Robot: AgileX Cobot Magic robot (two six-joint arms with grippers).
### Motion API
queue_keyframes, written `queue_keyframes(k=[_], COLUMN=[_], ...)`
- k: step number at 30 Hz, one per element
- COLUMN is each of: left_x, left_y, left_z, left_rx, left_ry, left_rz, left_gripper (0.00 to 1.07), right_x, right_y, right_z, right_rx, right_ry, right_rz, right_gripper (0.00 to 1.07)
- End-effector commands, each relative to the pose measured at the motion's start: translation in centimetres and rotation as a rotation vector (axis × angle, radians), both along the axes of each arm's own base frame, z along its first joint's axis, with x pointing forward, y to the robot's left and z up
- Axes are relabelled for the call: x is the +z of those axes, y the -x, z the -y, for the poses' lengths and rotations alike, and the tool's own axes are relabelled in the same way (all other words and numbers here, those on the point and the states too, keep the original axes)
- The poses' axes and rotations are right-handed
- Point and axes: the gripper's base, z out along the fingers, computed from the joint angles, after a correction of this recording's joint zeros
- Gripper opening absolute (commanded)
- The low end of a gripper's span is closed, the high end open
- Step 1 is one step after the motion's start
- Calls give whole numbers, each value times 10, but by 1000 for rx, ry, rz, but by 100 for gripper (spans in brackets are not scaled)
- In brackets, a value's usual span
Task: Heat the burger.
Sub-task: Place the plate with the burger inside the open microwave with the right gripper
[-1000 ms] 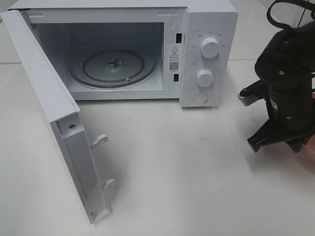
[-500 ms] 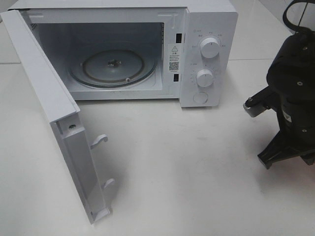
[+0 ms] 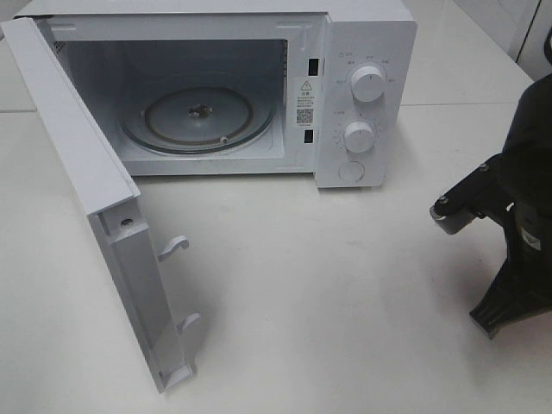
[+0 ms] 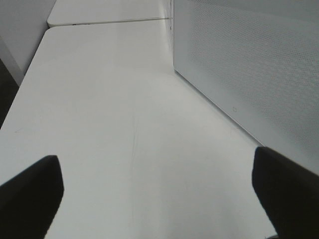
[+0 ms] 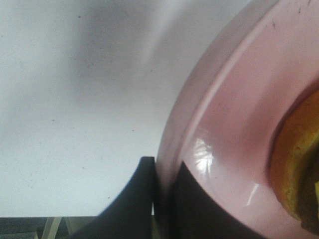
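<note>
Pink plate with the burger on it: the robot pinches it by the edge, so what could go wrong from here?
1. The right fingers grip the pink plate only at its rim, so it may tilt or slip, and the burger could slide off.
2. On the way into the open microwave, the plate could knock its frame or land off-centre on the glass turntable.

It looked like a robotics lab staged as a kitchen corner: a white microwave [image 3: 224, 69] stood on plain white worktops [image 3: 328, 293] butted together, with a black robot arm [image 3: 530, 164] alongside.
</note>
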Motion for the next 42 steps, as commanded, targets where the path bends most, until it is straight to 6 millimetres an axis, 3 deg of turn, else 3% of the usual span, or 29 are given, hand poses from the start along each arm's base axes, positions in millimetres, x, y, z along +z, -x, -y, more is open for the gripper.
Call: queue_keyframes(k=[1, 16, 25, 42], left_x=[-1, -1, -1, -1], left_y=[3, 3, 3, 3], left_z=[0, 0, 0, 0], left_rx=[-1, -1, -1, -1], left_ry=[3, 3, 3, 3], left_rz=[19, 19, 19, 19], left_gripper=[98, 98, 98, 98], right_x=[7, 17, 17, 16], right_y=[9, 34, 39, 35], right_z=[5, -13, -29, -40], right_rx=[38, 240, 418, 646], right_ry=[63, 84, 80, 65], right_rz=[10, 4, 12, 7], right_gripper=[0, 0, 0, 0])
